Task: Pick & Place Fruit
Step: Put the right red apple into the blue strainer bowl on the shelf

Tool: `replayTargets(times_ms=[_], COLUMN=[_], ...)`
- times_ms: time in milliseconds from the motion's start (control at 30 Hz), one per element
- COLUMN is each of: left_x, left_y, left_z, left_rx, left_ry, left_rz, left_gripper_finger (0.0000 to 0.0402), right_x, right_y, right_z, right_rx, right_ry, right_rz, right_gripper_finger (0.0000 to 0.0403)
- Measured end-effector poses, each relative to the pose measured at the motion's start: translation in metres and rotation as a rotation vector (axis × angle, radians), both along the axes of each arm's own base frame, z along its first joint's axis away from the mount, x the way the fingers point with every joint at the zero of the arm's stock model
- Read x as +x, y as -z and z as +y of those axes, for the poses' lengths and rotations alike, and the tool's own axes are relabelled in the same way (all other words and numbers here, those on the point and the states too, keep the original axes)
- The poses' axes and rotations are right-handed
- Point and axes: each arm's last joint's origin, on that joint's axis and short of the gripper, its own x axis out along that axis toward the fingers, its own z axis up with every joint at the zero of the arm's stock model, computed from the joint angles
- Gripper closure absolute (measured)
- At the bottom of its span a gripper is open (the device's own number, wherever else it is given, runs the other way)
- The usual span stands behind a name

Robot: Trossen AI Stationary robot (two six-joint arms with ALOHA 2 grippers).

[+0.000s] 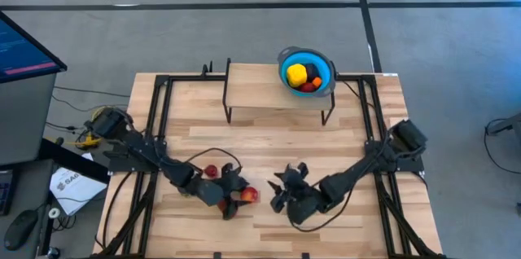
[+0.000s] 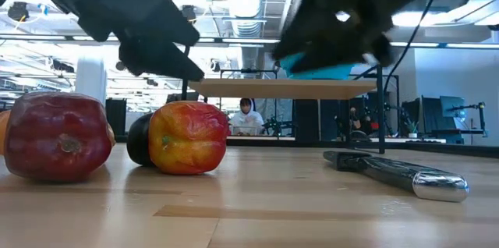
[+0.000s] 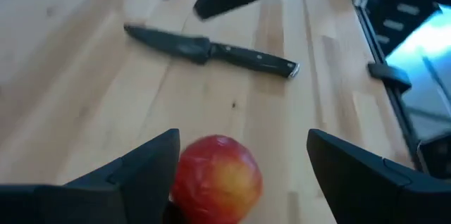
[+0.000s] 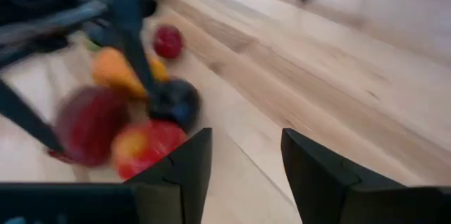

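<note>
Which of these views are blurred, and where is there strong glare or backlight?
Right wrist view: the fruit pile is smeared by motion blur. Left wrist view: slightly soft, the knife still readable. Low view: bright ceiling lights leave both arms as dark silhouettes. High view: evenly lit.

red-yellow fruit [image 3: 215,177] on table, dark purple piece [image 4: 173,102] just behind, small red one [image 4: 168,41] farther off

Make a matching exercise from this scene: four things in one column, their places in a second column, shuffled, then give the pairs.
Things:
1. blue bowl
2. knife
3. red-and-yellow fruit
4. yellow fruit

Places:
A. lying flat on the table, apart from the fruit
B. inside the bowl
C. on the raised wooden shelf
D. on the table between the open fingers of the left gripper

Pairs: 1-C, 2-A, 3-D, 4-B
</note>
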Motion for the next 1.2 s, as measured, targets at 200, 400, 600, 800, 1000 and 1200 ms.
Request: replayTargets(times_ms=[200, 400, 600, 800, 1000, 1200], left_x=[0.019, 0.038, 0.052, 0.051, 0.046, 0.043], left_y=[0.001, 0.006, 0.008, 0.005, -0.003, 0.002], left_z=[-0.008, 0.005, 0.016, 0.022, 0.030, 0.028], left_rx=[-0.114, -0.179, -0.267, -0.301, -0.260, -0.230], left_ry=[-0.116, -0.255, -0.264, -0.168, -0.143, -0.113], left_rz=[0.085, 0.301, 0.341, 0.416, 0.445, 0.485], left_gripper_finger=[0.0099, 0.0099, 0.0099, 0.0099, 0.0099, 0.0099], right_x=[-0.030, -0.050, -0.056, -0.056, -0.056, -0.055], right_y=[0.006, 0.008, 0.009, 0.009, 0.009, 0.009], right_z=[0.013, 0.021, 0.018, 0.017, 0.016, 0.017], right_rx=[-0.052, -0.144, -0.217, -0.217, -0.184, -0.159], right_ry=[0.093, 0.111, 0.109, 0.117, 0.140, 0.149], right_rz=[0.008, 0.007, 0.042, 0.035, 0.009, -0.013], right_gripper_finger=[0.0258, 0.0271, 0.0276, 0.0274, 0.0274, 0.0274])
